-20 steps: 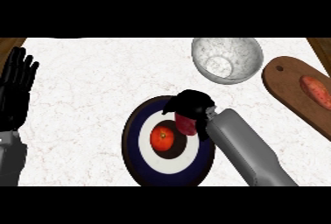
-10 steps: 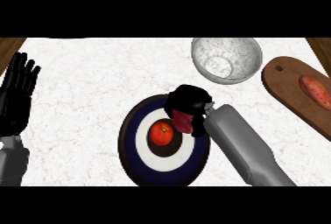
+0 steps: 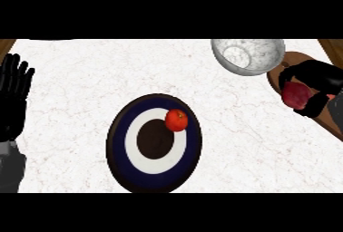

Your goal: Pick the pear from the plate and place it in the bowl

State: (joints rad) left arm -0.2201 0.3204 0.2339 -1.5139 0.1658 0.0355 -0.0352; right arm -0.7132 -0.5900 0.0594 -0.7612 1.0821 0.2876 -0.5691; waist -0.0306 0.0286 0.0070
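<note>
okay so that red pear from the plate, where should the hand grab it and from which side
Take the pear around its rounded middle, coming down from above. It is already in the right hand. The right hand is the natural one, and it is now over the wooden board at the right edge.

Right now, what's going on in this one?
The small red-orange tomato lies on the round navy-and-white plate, right of its dark centre, with nothing touching it. The robot's right hand is off at the right edge, over the brown wooden board, beside the clear glass bowl. A dark red shape shows under that hand; it is the pear, held in the hand. The left hand rests open at the left edge. The bowl holds no pear.
</note>
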